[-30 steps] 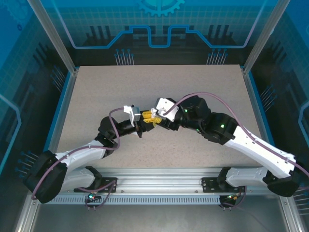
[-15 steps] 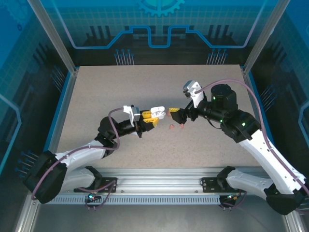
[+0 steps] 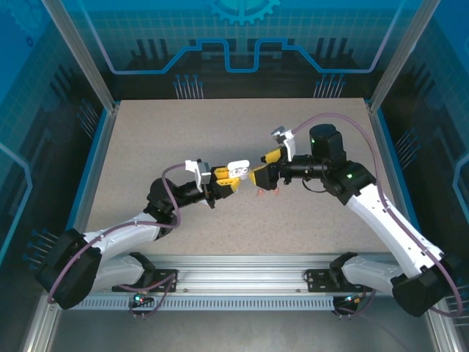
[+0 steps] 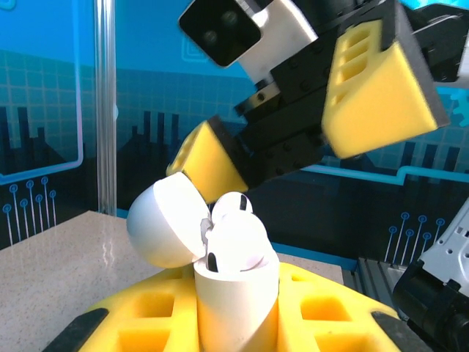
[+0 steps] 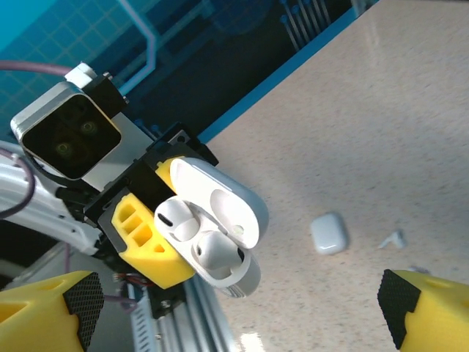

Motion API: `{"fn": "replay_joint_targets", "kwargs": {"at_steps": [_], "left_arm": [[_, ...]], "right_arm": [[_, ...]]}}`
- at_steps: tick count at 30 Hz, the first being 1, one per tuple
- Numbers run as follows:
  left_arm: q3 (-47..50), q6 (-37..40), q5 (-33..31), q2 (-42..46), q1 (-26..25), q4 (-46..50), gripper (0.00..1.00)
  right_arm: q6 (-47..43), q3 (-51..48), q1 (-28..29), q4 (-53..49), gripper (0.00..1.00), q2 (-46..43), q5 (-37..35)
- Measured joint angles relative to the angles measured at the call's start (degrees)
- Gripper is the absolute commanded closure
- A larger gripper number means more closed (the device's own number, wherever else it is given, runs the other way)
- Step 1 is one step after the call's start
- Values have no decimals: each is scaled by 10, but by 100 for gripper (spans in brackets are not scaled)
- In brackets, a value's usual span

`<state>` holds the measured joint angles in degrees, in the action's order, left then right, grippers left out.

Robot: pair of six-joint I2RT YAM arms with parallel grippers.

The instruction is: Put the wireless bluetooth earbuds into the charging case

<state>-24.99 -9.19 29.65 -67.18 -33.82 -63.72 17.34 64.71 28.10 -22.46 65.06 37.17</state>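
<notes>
White charging case, lid open, clamped in left claw.

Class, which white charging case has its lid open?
The case clamped in the left gripper, lid flipped back, earbuds seated inside; the other case lies shut on the table.

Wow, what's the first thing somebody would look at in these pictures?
Probably the white case over the middle of the table, pinched in the left end effector with its lid flipped open and two white earbuds tucked inside. Right across from it, the right end effector gapes wide open, its yellow fingers holding nothing. A second case, shut, lies on the table.
</notes>
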Motion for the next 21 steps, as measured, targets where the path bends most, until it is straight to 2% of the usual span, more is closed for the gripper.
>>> {"fn": "replay_joint_targets", "kwargs": {"at_steps": [7,17,21], "left_arm": [[0,-2,2,-11,0,-18,100],[0,-2,2,-16,0,-22,100],[0,-2,2,-18,0,-26,100]], "right_arm": [[33,31,6,-5,7,72,56],[34,49,28,1,22,72,89],[32,52,28,2,23,67,87]]}}
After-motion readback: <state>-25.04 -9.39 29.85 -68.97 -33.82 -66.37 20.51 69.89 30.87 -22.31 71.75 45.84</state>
